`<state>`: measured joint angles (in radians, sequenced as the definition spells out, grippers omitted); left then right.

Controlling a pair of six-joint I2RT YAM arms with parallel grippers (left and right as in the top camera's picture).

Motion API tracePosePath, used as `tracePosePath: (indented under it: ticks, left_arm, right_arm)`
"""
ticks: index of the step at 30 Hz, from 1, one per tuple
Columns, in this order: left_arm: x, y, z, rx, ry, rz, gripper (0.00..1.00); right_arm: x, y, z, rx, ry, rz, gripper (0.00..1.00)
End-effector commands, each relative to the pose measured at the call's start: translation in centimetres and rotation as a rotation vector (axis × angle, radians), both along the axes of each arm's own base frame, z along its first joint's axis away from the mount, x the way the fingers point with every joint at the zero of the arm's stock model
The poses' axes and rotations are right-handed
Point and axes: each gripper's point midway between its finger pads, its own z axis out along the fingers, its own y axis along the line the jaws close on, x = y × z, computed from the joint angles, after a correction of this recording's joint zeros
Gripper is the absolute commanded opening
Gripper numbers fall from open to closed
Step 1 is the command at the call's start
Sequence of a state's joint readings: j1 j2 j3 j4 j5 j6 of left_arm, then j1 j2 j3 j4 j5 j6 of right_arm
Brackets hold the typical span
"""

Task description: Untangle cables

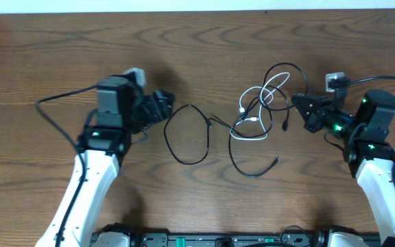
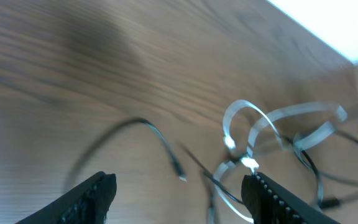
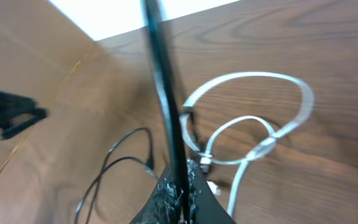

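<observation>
The black cable (image 1: 187, 134) and the white cable (image 1: 256, 113) lie tangled on the wooden table, between the arms. The black one makes a large loop on the left and another loop (image 1: 283, 71) above the knot. My right gripper (image 1: 299, 103) is shut on the black cable (image 3: 160, 62), which runs in a slack loop from its fingers (image 3: 182, 171). White loops (image 3: 253, 74) lie just beyond them. My left gripper (image 1: 162, 104) is open and empty (image 2: 179, 183), at the left edge of the black loop (image 2: 148, 124), with the white cable (image 2: 272, 121) farther off.
A free black plug end (image 1: 276, 160) lies toward the front of the table and another (image 1: 285, 125) near my right gripper. The table's far edge (image 1: 197, 12) runs along the back. My left gripper also shows in the right wrist view (image 3: 5, 115).
</observation>
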<state>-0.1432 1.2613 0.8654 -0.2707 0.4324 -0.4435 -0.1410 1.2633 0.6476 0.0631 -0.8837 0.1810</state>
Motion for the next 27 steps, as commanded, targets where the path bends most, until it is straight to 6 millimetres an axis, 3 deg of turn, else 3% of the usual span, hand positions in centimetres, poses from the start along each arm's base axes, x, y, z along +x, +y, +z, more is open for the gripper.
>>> tracePosePath:
  ticks: [1,3,8,12,18,27]
  left_arm:
    - [-1.2,-5.4,0.9,-0.068,-0.039,-0.223,0.7]
    - [-1.8,-7.9,1.6,-0.104,-0.08,-0.331,0.7]
    - [-2.5,-11.9,1.8,-0.14,-0.126,-0.454,0.7]
    - [-3.0,-13.0,1.1,-0.148,-0.109,-0.489,0.7]
    - [-3.1,-13.9,1.4,-0.182,-0.127,-0.533,0.7]
    - [-2.9,-14.2,1.8,-0.187,-0.153,-0.54,0.71]
  right_arm:
    - [-0.8,2.1,0.7,0.01,-0.034,0.096,0.01]
    - [-1.2,2.9,0.8,0.02,-0.035,0.132,0.01]
    - [-2.6,5.3,1.4,0.055,-0.044,0.241,0.01]
    - [-4.2,7.0,2.6,0.108,-0.077,0.36,0.01]
    - [-6.9,8.7,6.0,0.191,-0.217,0.579,0.01]
    - [-9.3,9.7,7.5,0.239,-0.272,0.735,0.01]
